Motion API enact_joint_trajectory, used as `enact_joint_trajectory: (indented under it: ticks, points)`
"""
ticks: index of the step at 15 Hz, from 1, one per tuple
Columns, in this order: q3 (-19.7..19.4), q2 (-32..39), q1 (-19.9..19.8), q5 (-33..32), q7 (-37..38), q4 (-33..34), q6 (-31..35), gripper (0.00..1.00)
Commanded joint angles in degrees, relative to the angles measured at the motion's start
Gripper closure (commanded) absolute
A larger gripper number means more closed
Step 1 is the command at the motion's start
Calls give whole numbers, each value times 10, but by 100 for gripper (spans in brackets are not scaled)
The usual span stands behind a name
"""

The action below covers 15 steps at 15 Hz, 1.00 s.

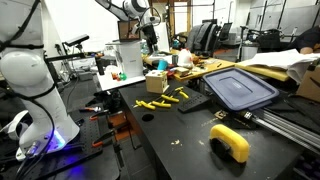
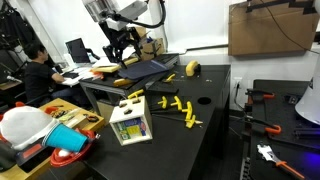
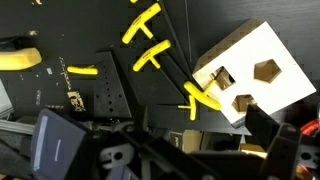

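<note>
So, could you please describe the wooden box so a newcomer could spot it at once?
Start at the black table and find the scattered yellow pieces. The wooden box stands right beside them, the only pale block with shaped holes cut in its top.

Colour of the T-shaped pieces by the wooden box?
Yellow: the T-shaped pieces show clearest in the wrist view, against the black table.
</note>
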Motion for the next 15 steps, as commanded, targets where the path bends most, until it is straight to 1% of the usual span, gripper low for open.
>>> enact_joint_trajectory:
  ticks: [1, 7, 8, 12, 15]
  points:
    - [-8, 3, 8, 3, -2, 5, -2, 0]
    - [-9, 7, 8, 3, -5, 7, -6, 0]
    - [-11, 6, 8, 2, 3, 3, 2, 0]
    - [-7, 8, 1, 24, -38, 3, -2, 0]
    - [-4, 9, 1, 38, -88, 11, -19, 0]
